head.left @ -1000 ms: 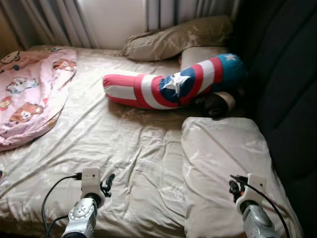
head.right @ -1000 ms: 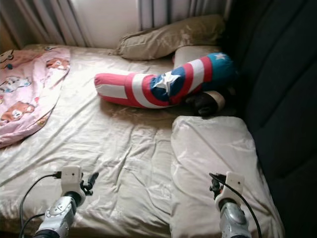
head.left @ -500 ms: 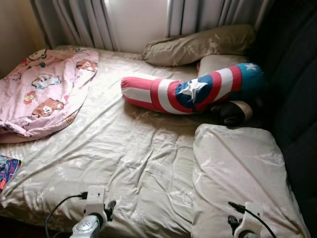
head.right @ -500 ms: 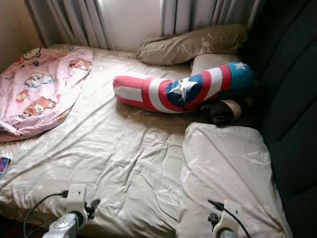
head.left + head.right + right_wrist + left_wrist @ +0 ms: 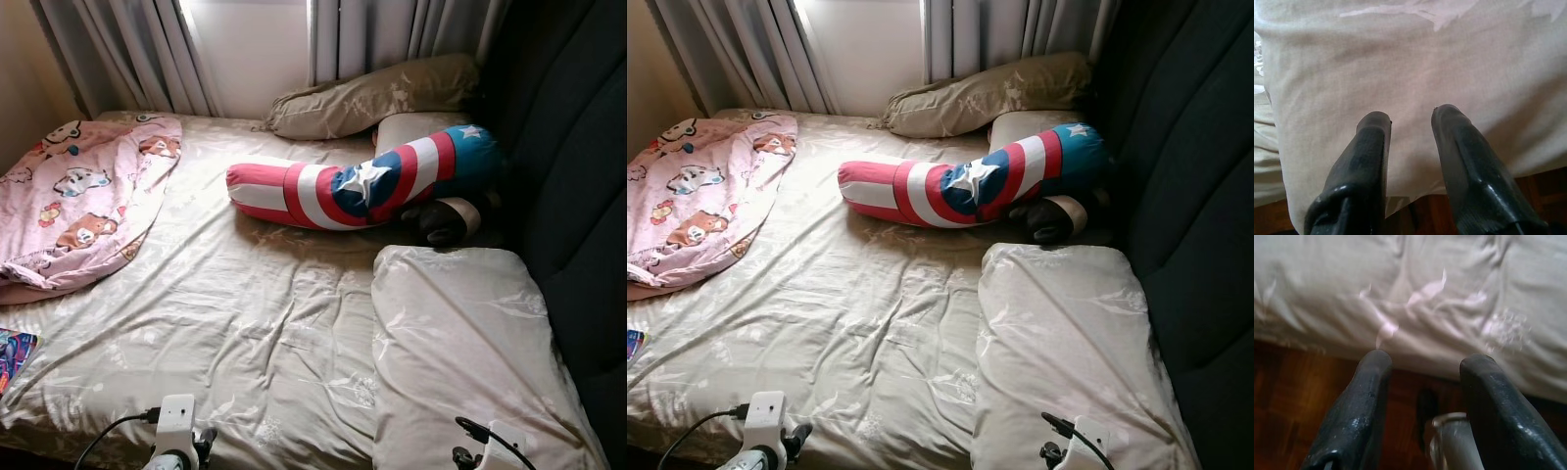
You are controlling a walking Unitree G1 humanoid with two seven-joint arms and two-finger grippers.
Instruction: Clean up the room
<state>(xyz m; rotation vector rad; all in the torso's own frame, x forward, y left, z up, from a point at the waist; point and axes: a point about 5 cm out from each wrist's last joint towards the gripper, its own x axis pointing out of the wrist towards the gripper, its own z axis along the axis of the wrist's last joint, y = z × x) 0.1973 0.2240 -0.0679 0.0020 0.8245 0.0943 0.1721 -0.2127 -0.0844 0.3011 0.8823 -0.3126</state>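
Bed (image 5: 245,323) — left fingers (image 5: 1371,382) parted at its edge, right fingers (image 5: 1371,142) parted over pillow (image 5: 1415,58)

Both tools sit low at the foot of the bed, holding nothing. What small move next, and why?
Probably turn and shift left, towards the book and blanket, with both tools kept low. Both are open and empty at the bed's near edge, and the book and blanket lie off to the left.

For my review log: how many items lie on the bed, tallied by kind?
Beige pillows: 3
Star-and-stripe bolster: 1
Pink cartoon blanket: 1
Dark, unclear object by the bolster: 1
Colourful book at the edge: 1
Total: 7
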